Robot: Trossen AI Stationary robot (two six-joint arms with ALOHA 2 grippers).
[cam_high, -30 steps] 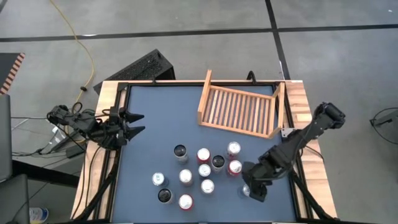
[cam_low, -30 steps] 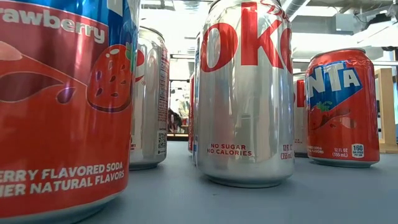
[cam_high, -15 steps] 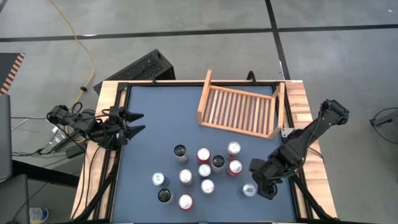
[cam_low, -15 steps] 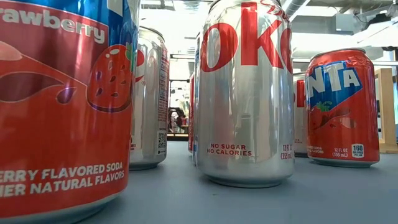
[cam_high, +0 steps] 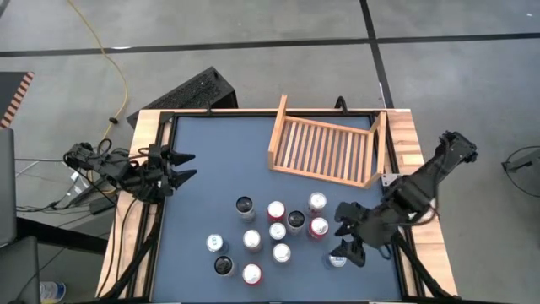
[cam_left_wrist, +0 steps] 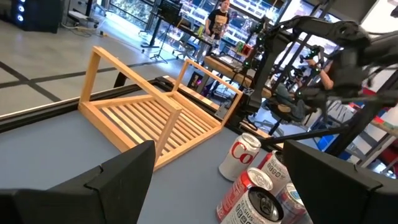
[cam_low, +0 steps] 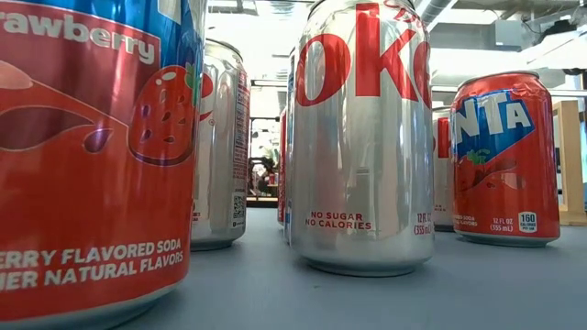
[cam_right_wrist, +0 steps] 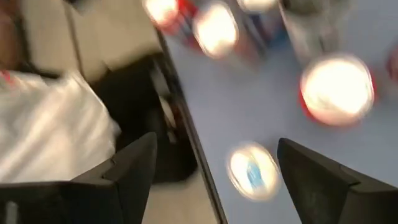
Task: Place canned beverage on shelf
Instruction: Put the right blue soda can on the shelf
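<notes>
A: Right gripper (cam_high: 348, 230) lower right of the high view, fingers spread, nothing between them. Over the last sec it's swung round: it was sitting over the lone silver can (cam_high: 337, 258) near the table's right edge, now the fingers point toward the can cluster (cam_high: 268, 237) and the can shows just below them.

B: So no grab yet?

A: None. That can stands free on the blue table (cam_high: 202, 181). Shelf (cam_high: 325, 149) sits upper centre-right, tilted a bit, slats bare, no cans in it. Task's barely begun, I'd say; looks like it's re-lining for a pick.

B: Left arm?

A: Left gripper (cam_high: 181, 165) parked at the left edge, fingers apart, empty, hasn't budged.

B: What can't you see?

A: Right wrist view is smeared by motion: bright can tops, prob the cluster, can't tell which. Low view is walled off by big cans up close; neither gripper in it, shelf only a sliver at far right.
</notes>
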